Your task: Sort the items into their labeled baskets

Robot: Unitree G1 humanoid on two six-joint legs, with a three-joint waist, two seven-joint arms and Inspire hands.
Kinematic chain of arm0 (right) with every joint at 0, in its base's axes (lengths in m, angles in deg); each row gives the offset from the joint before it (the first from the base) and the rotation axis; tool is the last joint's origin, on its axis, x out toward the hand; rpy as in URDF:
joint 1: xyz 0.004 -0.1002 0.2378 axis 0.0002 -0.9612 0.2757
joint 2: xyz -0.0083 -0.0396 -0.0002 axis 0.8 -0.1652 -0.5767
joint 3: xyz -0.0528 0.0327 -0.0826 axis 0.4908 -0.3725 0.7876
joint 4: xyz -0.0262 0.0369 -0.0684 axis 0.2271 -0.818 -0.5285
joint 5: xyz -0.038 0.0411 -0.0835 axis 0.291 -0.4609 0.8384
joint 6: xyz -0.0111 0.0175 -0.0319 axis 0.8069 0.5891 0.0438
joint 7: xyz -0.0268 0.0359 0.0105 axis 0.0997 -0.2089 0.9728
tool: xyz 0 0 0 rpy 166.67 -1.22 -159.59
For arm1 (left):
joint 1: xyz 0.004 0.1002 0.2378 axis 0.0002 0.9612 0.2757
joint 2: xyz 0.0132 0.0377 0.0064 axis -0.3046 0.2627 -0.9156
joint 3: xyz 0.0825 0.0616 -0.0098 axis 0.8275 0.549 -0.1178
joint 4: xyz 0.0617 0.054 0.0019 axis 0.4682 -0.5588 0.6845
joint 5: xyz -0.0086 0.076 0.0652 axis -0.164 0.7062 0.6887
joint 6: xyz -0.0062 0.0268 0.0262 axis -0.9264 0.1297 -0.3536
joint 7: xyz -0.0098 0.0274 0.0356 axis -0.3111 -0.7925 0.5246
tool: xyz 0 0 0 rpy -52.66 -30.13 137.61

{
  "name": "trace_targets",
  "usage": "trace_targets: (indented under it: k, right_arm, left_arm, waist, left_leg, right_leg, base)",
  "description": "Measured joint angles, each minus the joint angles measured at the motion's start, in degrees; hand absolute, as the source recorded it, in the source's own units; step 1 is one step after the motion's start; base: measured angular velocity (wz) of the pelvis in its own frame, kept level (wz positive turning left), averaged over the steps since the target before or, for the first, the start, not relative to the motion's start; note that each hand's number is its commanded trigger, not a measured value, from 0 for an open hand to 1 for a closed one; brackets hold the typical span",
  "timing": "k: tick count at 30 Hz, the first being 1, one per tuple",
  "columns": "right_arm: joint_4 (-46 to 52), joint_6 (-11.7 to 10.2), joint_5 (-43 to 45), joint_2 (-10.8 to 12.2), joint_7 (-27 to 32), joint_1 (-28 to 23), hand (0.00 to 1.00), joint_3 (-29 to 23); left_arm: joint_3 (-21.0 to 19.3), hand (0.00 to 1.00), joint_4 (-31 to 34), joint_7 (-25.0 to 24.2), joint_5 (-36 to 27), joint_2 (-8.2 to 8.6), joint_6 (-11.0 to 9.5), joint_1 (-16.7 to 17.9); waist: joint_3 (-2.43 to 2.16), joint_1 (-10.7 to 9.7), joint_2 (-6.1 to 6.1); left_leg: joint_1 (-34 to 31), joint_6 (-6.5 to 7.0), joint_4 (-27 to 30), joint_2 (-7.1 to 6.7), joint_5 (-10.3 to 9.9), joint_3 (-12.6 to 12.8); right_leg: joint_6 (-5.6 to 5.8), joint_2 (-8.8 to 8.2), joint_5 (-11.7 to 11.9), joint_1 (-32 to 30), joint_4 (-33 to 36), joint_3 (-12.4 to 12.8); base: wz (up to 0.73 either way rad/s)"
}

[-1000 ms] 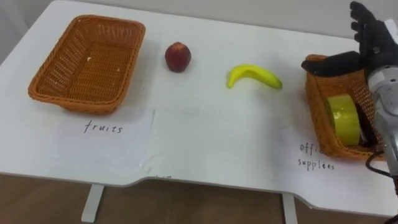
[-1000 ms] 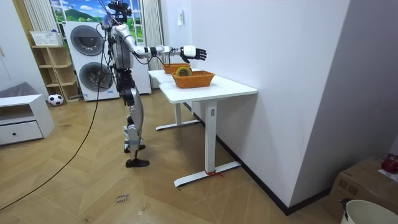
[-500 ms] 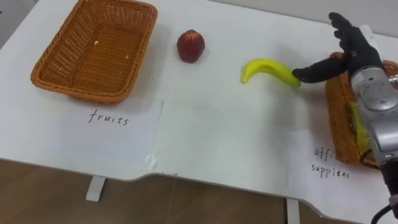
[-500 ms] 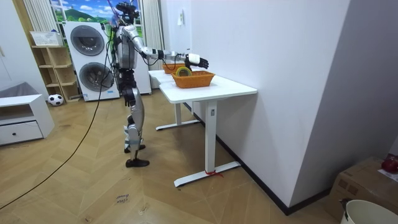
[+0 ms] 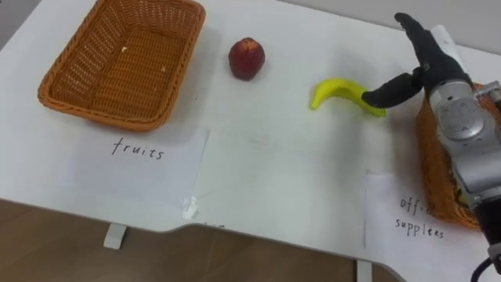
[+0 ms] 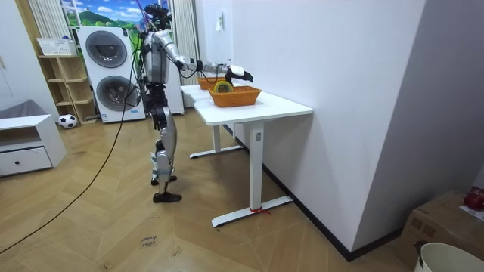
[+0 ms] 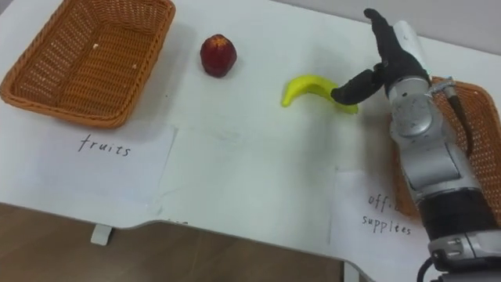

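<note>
Upper right of frame: right hand (image 5: 430, 69) reaches in from the right edge, fingers straight and spread, nothing gripped; thumb stretched left toward the banana's right end. Touching it or just over it, cannot tell.
Why held so: reads as an opened-up approach to a pinch on the banana, the hand wide so it can close round the curved body — my judgement.
Banana: banana (image 5: 338, 92) lies flat on the white table (image 5: 297, 172), right of centre, curve arching upward in frame, loose.
Red fruit: round red fruit (image 5: 246, 59), apple or peach, upper centre, well apart from the banana and near the left basket's right side.
Left basket: wicker left basket (image 5: 100, 111), upper left, no fruit in it, just a pale speck or two on the floor; handwritten sheet (image 5: 149, 168) below it, likely there to mark it for fruit.
Right basket: wicker right basket (image 7: 479, 110) at the right edge, mostly behind the forearm; second sheet (image 5: 403, 219) below it. Room view shows a yellow-green round item (image 6: 220, 88) inside — too small to name.
Task state: both fruits on the table, neither yet in the left basket; banana looks next.
</note>
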Motion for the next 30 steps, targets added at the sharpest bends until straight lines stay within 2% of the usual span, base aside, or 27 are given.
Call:
trace_targets:
  k: [6, 9, 11, 13, 17, 22, 30]
  right_arm:
    - [0.0, -0.4, 3.0, -0.7, -1.6, 1.7, 0.0, 1.8]
    - [-0.6, -0.4, 5.1, -0.9, -2.1, 2.9, 0.0, 2.8]
    - [-2.2, -0.8, 5.3, -2.8, -2.6, 3.7, 0.0, 4.9]
    - [-4.5, -1.0, 5.3, -3.7, -2.9, 4.4, 0.0, 6.8]
    - [-8.2, -1.1, 7.4, -3.9, -4.5, 4.4, 0.0, 11.4]
    - [-9.7, -1.6, 7.6, -4.2, -5.5, 5.9, 0.0, 14.9]
    - [-14.3, -2.3, 7.2, -4.5, -5.7, 8.2, 0.0, 15.3]
  left_arm:
    - [-0.1, 0.0, 0.1, -0.6, 0.1, -0.09, 0.0, -0.2]
    - [-0.1, 0.0, -0.1, -0.5, 0.1, -0.48, 0.0, -0.7]
    - [0.0, 0.0, -0.5, -0.4, -0.1, -0.72, 0.0, -1.4]
    - [0.1, 0.0, -1.1, 0.2, -0.2, -1.01, -0.1, -2.2]
    - [0.9, 0.0, -1.1, 0.7, -0.2, -1.63, 0.0, -3.0]
    - [1.3, 0.0, -1.1, 0.0, -0.2, -2.34, 0.0, -3.3]
    - [2.5, 0.0, -1.2, -1.2, 0.0, -3.46, -0.1, -3.7]
  waist:
    - [0.04, 0.8, -0.14]
    - [0.35, 1.2, -0.75]
    - [0.37, 1.6, -1.18]
    - [0.46, 2.4, -1.69]
    - [0.67, 3.3, -2.36]
    - [0.68, 4.1, -2.49]
    - [0.67, 5.6, -2.62]
  left_leg:
    - [0.0, 0.0, 0.0, -0.02, 0.0, -1.1]
    - [-0.1, -0.02, -0.1, -0.07, 0.0, -2.7]
    - [-0.3, -0.16, -0.3, -0.1, 0.1, -2.9]
    - [-0.3, -0.2, -0.5, -0.08, 0.1, -3.1]
    - [-0.7, -0.2, -0.4, -0.1, 0.1, -4.1]
    - [-1.2, -0.2, -0.4, -0.19, 0.1, -4.5]
    - [-1.7, -0.2, 0.0, -0.36, 0.1, -4.6]
  right_leg:
    - [0.0, 0.01, 0.0, 0.1, 0.2, -0.4]
    - [0.0, 0.03, 0.0, 0.1, 0.0, -1.6]
    - [0.0, 0.04, 0.0, 0.1, 0.0, -1.2]
    - [0.0, 0.09, 0.0, 0.1, 0.0, -1.2]
    - [0.0, 0.12, 0.0, 0.2, -0.1, -1.6]
    - [0.0, 0.17, 0.0, 0.1, -0.3, -1.5]
    - [0.0, 0.19, 0.0, 0.1, -1.1, -1.5]
  base:
    - [0.03]
    - [0.01]
    - [0.11]
    - [0.05]
    - [0.12]
    - [0.07]
    - [0.0]
